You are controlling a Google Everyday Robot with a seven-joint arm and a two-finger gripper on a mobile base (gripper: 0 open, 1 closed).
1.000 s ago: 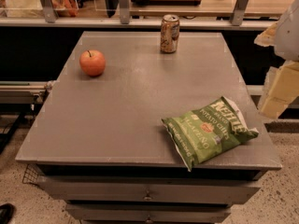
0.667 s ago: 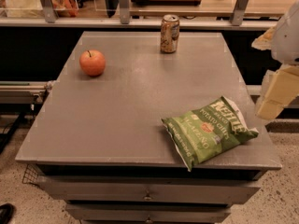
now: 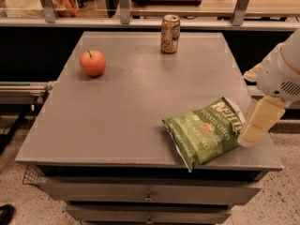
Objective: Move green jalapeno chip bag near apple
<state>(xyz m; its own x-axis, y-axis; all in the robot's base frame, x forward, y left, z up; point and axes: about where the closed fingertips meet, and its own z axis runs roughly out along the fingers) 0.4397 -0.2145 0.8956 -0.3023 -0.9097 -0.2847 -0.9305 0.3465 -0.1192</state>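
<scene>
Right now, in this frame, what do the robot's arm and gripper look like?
The arm is a rounded white housing with a dark slotted vent. The gripper, at the right edge of the table beside the green jalapeno chip bag, is pale cream and blocky. No cables show.

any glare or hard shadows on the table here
Camera view: soft overhead light; the apple and can cast only faint shadows on the grey table; the chip bag has a mild sheen, no harsh glare; the pale gripper at the right edge, beside the bag, looks brightly lit.
</scene>
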